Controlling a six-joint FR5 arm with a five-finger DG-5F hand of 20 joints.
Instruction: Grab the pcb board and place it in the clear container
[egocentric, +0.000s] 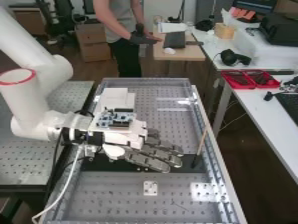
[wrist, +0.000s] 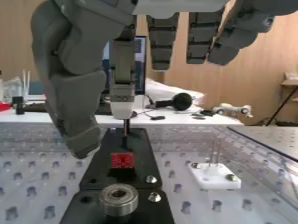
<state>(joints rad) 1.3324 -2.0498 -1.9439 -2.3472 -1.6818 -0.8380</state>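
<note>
Hand (egocentric: 148, 161) near centre of the high view, fingers extended and slightly spread, nothing gripped. Likely pcb board (egocentric: 114, 119) just up-left of it. Best to align slowly, pinch opposite edges, spare the components, lift level

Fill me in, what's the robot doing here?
The robot's hand is over the black plate, fingers extended, holding nothing. On the plate are a red block and a metal ring. A circuit board sits near the hand's base; can't tell if it's the target or part of the rig. Nothing is in its grasp yet.
</note>
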